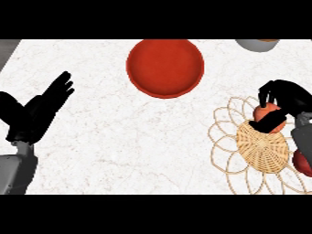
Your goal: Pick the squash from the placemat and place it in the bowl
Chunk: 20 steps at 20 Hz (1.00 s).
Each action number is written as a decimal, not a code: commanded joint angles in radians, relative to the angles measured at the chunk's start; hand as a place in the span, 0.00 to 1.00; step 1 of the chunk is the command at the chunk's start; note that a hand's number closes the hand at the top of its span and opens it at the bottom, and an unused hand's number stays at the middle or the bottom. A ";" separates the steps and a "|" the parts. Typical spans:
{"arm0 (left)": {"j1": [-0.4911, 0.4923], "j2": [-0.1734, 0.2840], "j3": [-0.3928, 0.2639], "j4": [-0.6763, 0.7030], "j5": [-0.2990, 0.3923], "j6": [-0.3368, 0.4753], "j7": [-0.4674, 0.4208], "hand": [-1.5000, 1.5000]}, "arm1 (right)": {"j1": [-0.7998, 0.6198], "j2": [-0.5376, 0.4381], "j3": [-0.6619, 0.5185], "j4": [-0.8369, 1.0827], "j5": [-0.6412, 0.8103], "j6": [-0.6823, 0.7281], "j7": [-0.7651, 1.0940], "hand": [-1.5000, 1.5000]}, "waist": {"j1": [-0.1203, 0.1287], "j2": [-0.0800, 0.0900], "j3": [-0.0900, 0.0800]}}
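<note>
An orange-red squash (pixel 266 113) sits over the woven wicker placemat (pixel 260 148) at the right. My right hand (pixel 287 98) is curled around it, fingers on its far side and thumb across its near side, so most of the squash is hidden. Whether it is lifted off the mat I cannot tell. The red bowl (pixel 165 67) stands at the far middle of the counter, well left of that hand. At the left edge my left hand (pixel 33 112) rests open, fingers up, holding nothing.
A grey container (pixel 257 44) with something orange in it is cut off at the far right edge. A red object (pixel 302 163) peeks out beside my right forearm on the placemat. The white marble counter (pixel 131 146) lies between the hands.
</note>
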 commanded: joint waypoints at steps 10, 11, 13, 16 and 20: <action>0.012 0.022 0.055 0.045 -0.004 -0.027 -0.025 0.50 | -0.089 -0.204 -0.081 -0.218 -0.086 0.200 -0.310 1.00 | -0.034 -0.012 -0.004; -0.009 0.000 0.038 0.042 -0.018 -0.015 -0.021 0.50 | -0.093 -0.212 -0.104 -0.169 -0.075 0.169 -0.371 1.00 | -0.031 -0.010 -0.003; -0.049 -0.008 0.029 0.035 -0.024 0.010 0.020 0.50 | -0.183 -0.214 -0.118 -0.257 -0.117 0.268 -0.267 1.00 | -0.035 -0.012 -0.004; 0.029 -0.002 0.033 -0.017 -0.030 -0.006 0.016 0.50 | -0.125 -0.203 -0.144 -0.400 -0.137 0.316 -0.209 1.00 | -0.034 -0.013 -0.004; 0.022 -0.022 0.015 -0.083 -0.019 -0.001 0.084 0.50 | -0.231 -0.166 -0.177 -0.406 -0.172 0.375 -0.148 1.00 | -0.024 -0.011 -0.004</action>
